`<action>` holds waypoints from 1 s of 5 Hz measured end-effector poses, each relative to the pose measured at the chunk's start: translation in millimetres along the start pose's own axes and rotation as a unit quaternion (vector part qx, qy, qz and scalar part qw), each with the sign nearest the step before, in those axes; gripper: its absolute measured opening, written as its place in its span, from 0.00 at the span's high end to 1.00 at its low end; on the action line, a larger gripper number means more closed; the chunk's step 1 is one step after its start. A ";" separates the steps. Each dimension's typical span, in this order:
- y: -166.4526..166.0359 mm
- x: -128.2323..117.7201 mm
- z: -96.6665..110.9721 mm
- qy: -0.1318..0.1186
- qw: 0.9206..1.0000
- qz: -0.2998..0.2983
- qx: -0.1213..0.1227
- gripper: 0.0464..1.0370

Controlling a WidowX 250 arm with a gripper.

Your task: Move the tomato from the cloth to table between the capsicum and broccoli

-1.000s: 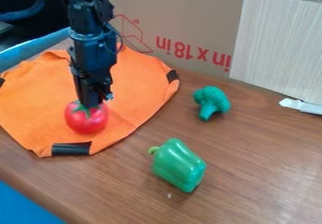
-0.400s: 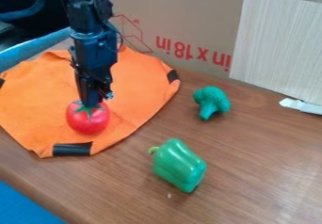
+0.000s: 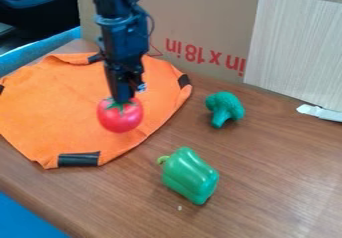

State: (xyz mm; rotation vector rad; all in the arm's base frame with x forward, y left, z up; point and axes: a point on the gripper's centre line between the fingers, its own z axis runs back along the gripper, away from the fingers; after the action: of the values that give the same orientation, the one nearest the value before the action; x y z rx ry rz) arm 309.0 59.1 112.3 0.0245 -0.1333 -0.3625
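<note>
The jaws seem to pinch the tomato (image 3: 120, 117) by its top over the cloth (image 3: 53, 102), leaving its base free for landing beside it.

- The tomato (image 3: 127, 121) was red, its calyx (image 3: 117, 105) green.
- The cloth (image 3: 60, 102) was plain orange, with black patches (image 3: 79, 159) on its edge.
- The capsicum (image 3: 190, 176) was bright green, its stem (image 3: 162, 159) yellowish green.
- The broccoli (image 3: 226, 106) was a darker, bluish green.
- The table (image 3: 274, 177) was brown, streaked with wood grain.
- The gripper (image 3: 122, 100) was black.
- The cardboard (image 3: 200, 12) was tan, printed in red.
- The panel (image 3: 297, 47) was pale beige, finely streaked.
</note>
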 end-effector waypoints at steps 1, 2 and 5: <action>-19.6 17.5 3.9 -0.008 1.000 -0.011 0.006 0.99; -40.7 36.3 9.8 -0.023 1.000 -0.018 0.009 0.99; -83.3 70.1 -8.4 -0.017 1.000 -0.015 0.007 0.99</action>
State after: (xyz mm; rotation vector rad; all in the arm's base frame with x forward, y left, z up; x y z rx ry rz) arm 345.8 -43.7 108.8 0.0344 -0.1698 -0.3911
